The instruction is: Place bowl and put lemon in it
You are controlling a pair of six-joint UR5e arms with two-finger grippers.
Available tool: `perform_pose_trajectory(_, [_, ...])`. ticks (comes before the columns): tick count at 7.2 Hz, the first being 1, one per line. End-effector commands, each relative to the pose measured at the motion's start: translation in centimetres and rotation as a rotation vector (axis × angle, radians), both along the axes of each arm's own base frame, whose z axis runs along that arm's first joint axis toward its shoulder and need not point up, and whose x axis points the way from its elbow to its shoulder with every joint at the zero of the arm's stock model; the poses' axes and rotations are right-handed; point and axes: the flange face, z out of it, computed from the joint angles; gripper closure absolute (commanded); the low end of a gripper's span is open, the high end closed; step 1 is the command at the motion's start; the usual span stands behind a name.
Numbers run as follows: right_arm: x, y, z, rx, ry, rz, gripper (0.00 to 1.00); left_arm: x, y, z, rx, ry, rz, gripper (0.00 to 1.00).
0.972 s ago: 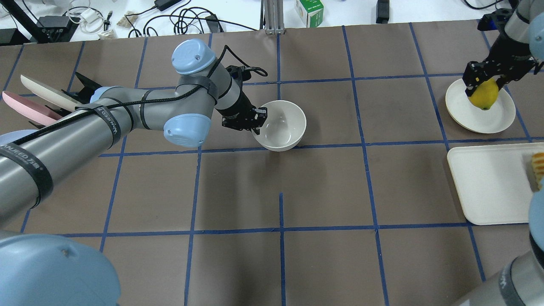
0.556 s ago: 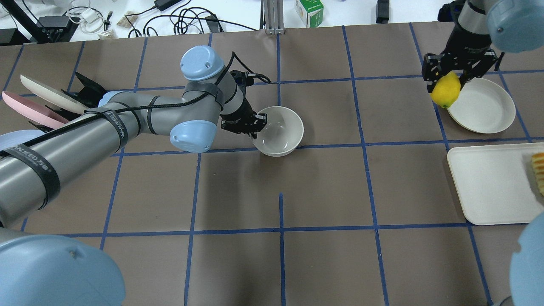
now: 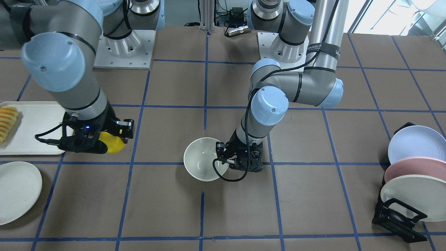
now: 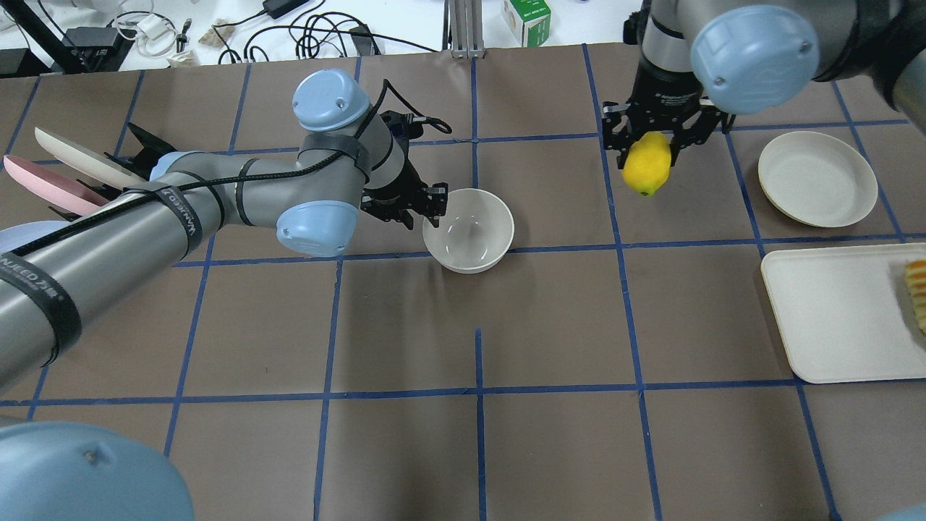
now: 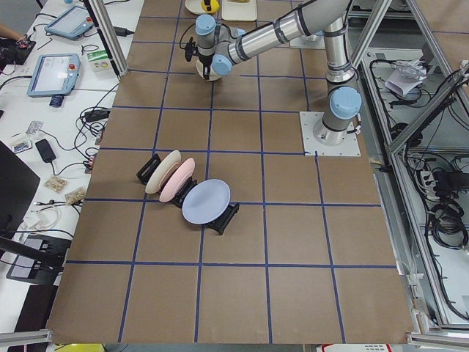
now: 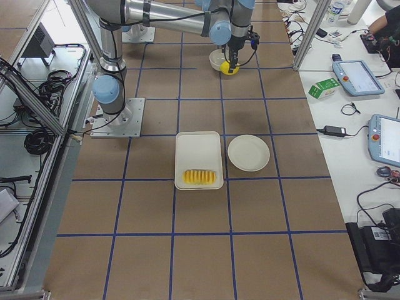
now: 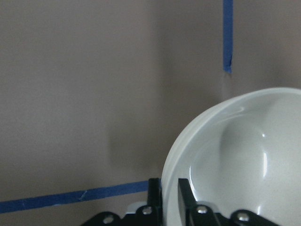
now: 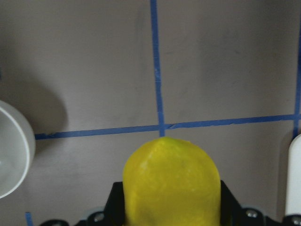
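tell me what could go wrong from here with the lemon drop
1. The left gripper is opening at the bowl's rim; the right gripper, arriving over it, could crowd or bump that wrist.
2. The lemon sticks out well past the grip, apart from the bowl, so it might slip onto the table.

cream plate (image 4: 817,179) beside tray (image 4: 832,311); ridged bread (image 4: 917,289) on it; racked plates (image 3: 411,170)

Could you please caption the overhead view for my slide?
Left gripper releases the bowl's rim; right gripper holds the lemon between bowl and plate.
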Motion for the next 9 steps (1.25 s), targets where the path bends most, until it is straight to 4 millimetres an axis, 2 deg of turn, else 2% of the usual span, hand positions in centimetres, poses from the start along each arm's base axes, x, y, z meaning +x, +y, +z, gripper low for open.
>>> perform_pose_trajectory(1, [6.4,2.1,-0.6,-0.003,-0.005,-0.028,1.0,4.4,0.3,9.4,0.03,-0.034,-0.015,0.02])
perform_pose_trajectory(2, [8.7,2.8,-1.1,-0.005,-0.005,0.013,1.0,6.1,1.1,15.1,0.043,-0.163,-0.018,0.02])
perform_pose_trajectory(3, [10.3,2.4,-1.6,-0.051,-0.018,0.038,1.0,6.7,2.8,19.4,0.077,-0.179,-0.03,0.02])
perform_pose_trajectory(4, [12.5,2.5,-3.0,-0.059,-0.035,0.063,1.0,7.5,4.1,22.2,0.064,-0.18,-0.036,0.0])
perform_pose_trajectory(5, [15.2,2.1,-5.1,-0.073,-0.102,0.061,1.0,8.4,5.3,24.0,0.062,-0.182,-0.024,0.0])
perform_pose_trajectory(6, [16.9,1.4,-7.5,-0.096,-0.114,-0.011,1.0,10.2,5.9,24.3,0.077,-0.177,-0.004,0.0])
perform_pose_trajectory(7, [17.6,1.2,-9.7,-0.073,-0.105,-0.017,1.0,10.5,5.3,24.1,0.071,-0.174,-0.003,0.0])
perform_pose_trajectory(9, [19.2,1.8,-12.1,-0.043,-0.095,0.001,1.0,10.8,5.8,23.9,0.072,-0.182,-0.015,0.0])
